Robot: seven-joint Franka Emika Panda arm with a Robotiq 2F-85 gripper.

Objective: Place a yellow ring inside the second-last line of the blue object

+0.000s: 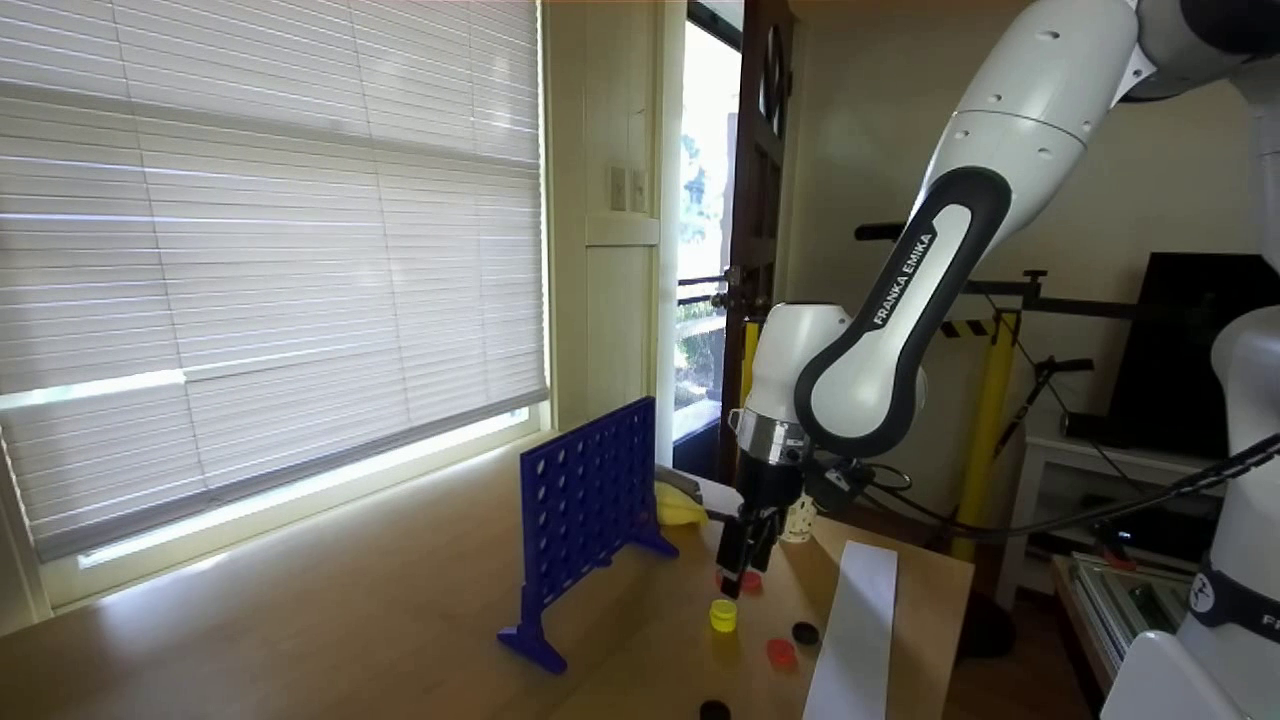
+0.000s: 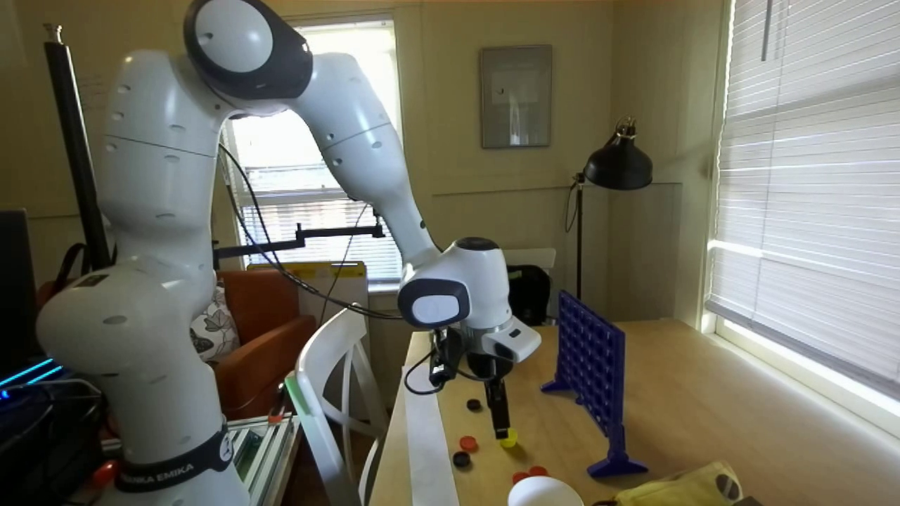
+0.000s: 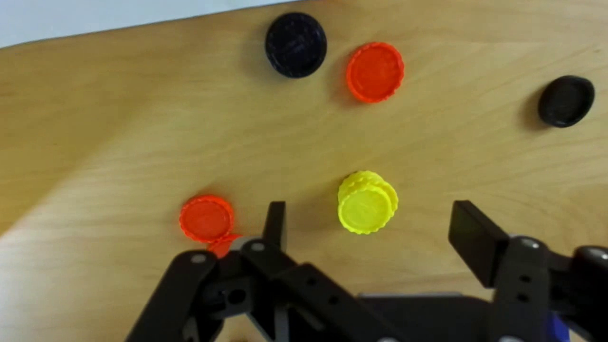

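The counter bears the blue grid board, upright on its feet, where the ring should go; we cannot tell from which end its second-last line counts. Our end effector is spread wide and holds nothing; in the wrist view its fingers stand either side of the yellow stack on the counter, though we cannot tell if they are level with it. We judge the step to be picking off the top yellow ring. We should centre on the stack, go in shallow and pinch that rim alone, lest a second ring come up with it, and mind the red disc near one finger.
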